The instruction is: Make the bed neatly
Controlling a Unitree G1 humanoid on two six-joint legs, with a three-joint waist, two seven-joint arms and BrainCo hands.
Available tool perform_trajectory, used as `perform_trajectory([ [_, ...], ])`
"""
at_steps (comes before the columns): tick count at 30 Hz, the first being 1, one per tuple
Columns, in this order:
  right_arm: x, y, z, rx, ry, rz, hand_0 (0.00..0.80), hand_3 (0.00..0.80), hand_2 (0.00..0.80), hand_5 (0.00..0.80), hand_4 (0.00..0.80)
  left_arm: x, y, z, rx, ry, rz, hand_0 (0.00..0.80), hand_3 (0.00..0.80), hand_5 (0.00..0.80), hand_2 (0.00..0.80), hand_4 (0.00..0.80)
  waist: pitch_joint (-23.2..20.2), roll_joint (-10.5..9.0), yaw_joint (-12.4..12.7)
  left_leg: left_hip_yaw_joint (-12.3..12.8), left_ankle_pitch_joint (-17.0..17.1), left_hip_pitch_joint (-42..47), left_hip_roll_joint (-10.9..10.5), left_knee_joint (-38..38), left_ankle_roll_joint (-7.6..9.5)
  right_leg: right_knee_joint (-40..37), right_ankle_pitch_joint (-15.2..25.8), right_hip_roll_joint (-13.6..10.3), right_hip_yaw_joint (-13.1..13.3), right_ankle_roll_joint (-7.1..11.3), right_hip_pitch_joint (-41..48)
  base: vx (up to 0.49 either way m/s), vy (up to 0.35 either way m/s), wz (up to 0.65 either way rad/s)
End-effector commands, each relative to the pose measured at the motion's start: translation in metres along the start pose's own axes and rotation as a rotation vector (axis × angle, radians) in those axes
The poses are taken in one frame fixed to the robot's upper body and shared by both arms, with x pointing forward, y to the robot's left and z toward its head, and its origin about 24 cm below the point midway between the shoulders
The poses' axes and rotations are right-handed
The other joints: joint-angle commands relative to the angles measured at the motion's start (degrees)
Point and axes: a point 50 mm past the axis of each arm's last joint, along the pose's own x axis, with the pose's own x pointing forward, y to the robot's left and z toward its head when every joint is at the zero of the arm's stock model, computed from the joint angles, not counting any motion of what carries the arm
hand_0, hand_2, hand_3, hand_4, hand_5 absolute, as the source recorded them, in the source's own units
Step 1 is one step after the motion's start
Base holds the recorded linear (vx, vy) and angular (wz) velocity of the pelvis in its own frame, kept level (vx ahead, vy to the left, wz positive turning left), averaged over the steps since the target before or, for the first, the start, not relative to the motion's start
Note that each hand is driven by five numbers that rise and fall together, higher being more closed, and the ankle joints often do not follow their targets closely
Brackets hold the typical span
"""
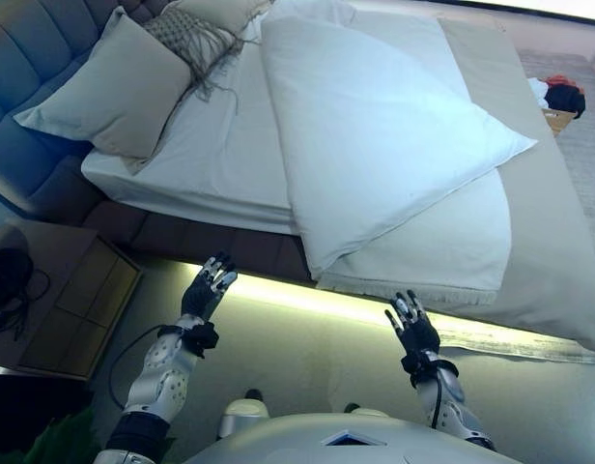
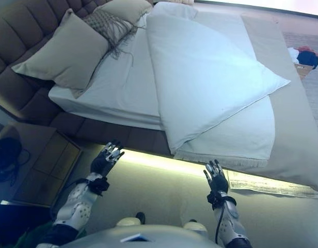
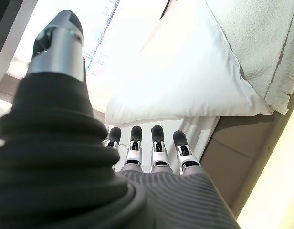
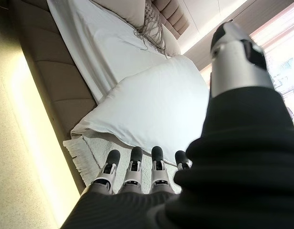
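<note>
The bed (image 1: 230, 174) lies ahead with a white sheet and a white duvet (image 1: 375, 126) folded back diagonally, its corner (image 1: 322, 266) hanging near the bed's near edge. Under the duvet is a cream fringed blanket (image 1: 452, 251). A large beige pillow (image 1: 119, 87) and a fringed cushion (image 1: 191, 39) rest by the padded headboard (image 1: 27, 58). My left hand (image 1: 206, 290) is raised open in front of the bed's side, holding nothing. Further right, my right hand (image 1: 411, 324) is also open and empty, just short of the blanket's fringe (image 4: 78, 152).
A wooden nightstand (image 1: 70, 300) stands at the left with a dark object (image 1: 6, 280) on it. A beige bedspread (image 1: 549, 213) covers the bed's right part. A red and dark item (image 1: 563, 97) lies on the rug beyond the bed. A lit strip runs under the bed frame.
</note>
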Motion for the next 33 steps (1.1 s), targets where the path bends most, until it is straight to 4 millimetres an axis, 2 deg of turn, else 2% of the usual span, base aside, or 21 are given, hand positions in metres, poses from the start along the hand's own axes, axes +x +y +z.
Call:
perform_trajectory([
  [1, 0.007, 0.018, 0.028, -0.008, -0.126, 0.097, 0.0, 0.0, 0.0, 0.0, 0.0, 0.011, -0.002, 0.026, 0.071, -0.102, -0.021, 0.0, 0.0, 0.0, 0.0, 0.0, 0.02, -0.72, -0.12, 5.58, -1.3, 0.22, -1.16, 0.08, 2.83, 0.18, 2.01, 0.81, 0.55, 0.67, -3.22, 0.0, 0.0, 0.0],
  [11, 0.004, 0.014, 0.025, 0.014, -0.106, 0.093, 0.0, 0.0, 0.0, 0.0, 0.0, 0.007, 0.001, 0.028, 0.095, -0.144, -0.004, 0.0, 0.0, 0.0, 0.0, 0.0, 0.5, -0.81, -0.15, 5.91, -1.16, -0.12, -1.21, 0.53, 2.91, 0.88, 1.97, 0.33, 0.94, 0.82, -3.84, 0.01, 0.013, 0.0],
  [17, 0.003, 0.016, 0.018, 0.011, -0.082, 0.11, 0.0, 0.0, 0.0, 0.0, 0.0, 0.006, 0.002, 0.036, 0.09, -0.163, -0.042, 0.0, 0.0, 0.0, 0.0, 0.0, 0.97, -0.96, 0.52, 4.98, -2.33, 0.17, -2.01, 2.33, 3.87, 2.82, 1.16, -0.98, 1.03, 1.0, -3.57, 0.028, 0.047, 0.0],
  [22, 0.003, 0.019, 0.022, 0.001, -0.095, 0.122, 0.0, 0.0, 0.0, 0.0, 0.0, -0.003, 0.012, 0.033, 0.084, -0.135, -0.018, 0.0, 0.0, 0.0, 0.0, 0.0, 0.89, -0.58, 0.76, 4.56, -3.07, -0.6, -2.77, 4.57, 4.63, 5.3, 0.51, -1.94, 2.21, 1.25, -4.38, 0.035, 0.093, 0.0],
  [25, 0.005, 0.019, 0.024, 0.001, -0.101, 0.116, 0.0, 0.0, 0.0, 0.0, 0.0, -0.003, 0.018, 0.032, 0.079, -0.117, 0.003, 0.0, 0.0, 0.0, 0.0, 0.0, 1.34, -0.31, 0.61, 4.44, -4.11, -0.97, -3.62, 6.49, 5.62, 7.23, 0.08, -3.1, 2.9, 1.56, -4.9, 0.024, 0.129, 0.01],
  [28, 0.009, 0.025, 0.026, 0.03, -0.114, 0.125, 0.0, 0.0, 0.0, 0.0, 0.0, 0.004, 0.014, 0.027, 0.063, -0.086, -0.023, 0.0, 0.0, 0.0, 0.0, 0.0, 2.23, -0.47, 0.51, 3.69, -6.1, -1.77, -5.29, 9.97, 7.35, 12.13, 0.97, -5.74, 4.23, 1.86, -6.16, 0.03, 0.133, 0.04],
  [31, 0.012, 0.031, 0.027, 0.06, -0.136, 0.129, 0.0, 0.0, 0.0, 0.0, 0.0, 0.011, 0.002, 0.027, 0.086, -0.077, -0.097, 0.0, 0.0, 0.0, 0.0, 0.0, 3.2, -0.01, 0.87, 2.3, -7.34, -3.04, -7.34, 12.54, 9.48, 19.7, 2.84, -8.51, 4.83, 1.12, -8.49, 0.026, 0.157, 0.12],
  [33, 0.013, 0.033, 0.026, 0.077, -0.146, 0.13, 0.0, 0.0, 0.0, 0.0, 0.0, 0.015, -0.005, 0.027, 0.111, -0.068, -0.136, 0.0, 0.0, 0.0, 0.0, 0.0, 3.57, 1.02, 1.23, 1.47, -7.65, -3.48, -8.6, 13.07, 11.14, 27.05, 5.21, -10.97, 5.26, 0.5, -10.93, 0.038, 0.228, 0.16],
])
